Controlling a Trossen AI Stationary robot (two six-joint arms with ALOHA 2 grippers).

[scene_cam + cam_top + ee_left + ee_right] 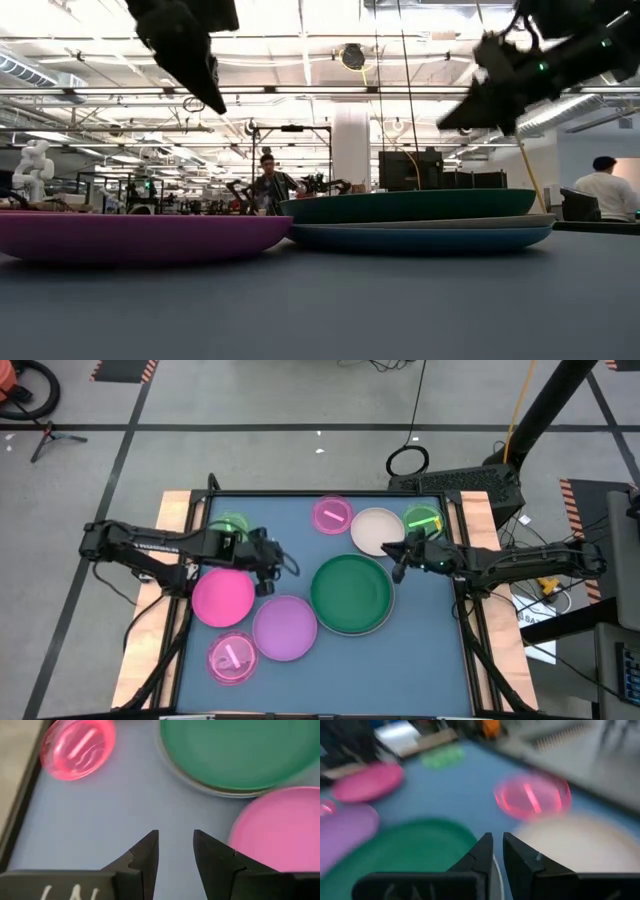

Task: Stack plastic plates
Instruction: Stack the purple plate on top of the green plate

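A large dark green plate [350,593] lies at mid-table on top of a grey plate and a blue plate [420,239]. A pink plate [222,597], a lilac plate [285,627] and a small translucent pink plate [232,658] lie flat at the near left. Another small pink plate [332,515], a cream plate [377,531] and two small green plates [424,520] [230,525] lie along the far side. My left gripper [175,837] hangs open above the bare table between the pink and green plates. My right gripper [496,840] hovers over the green plate's far right rim, its fingers a narrow gap apart, holding nothing.
A raised black rim [300,494] frames the blue table top. Bare table shows along the near edge and at the near right [400,670]. People and equipment stand in the room beyond the table.
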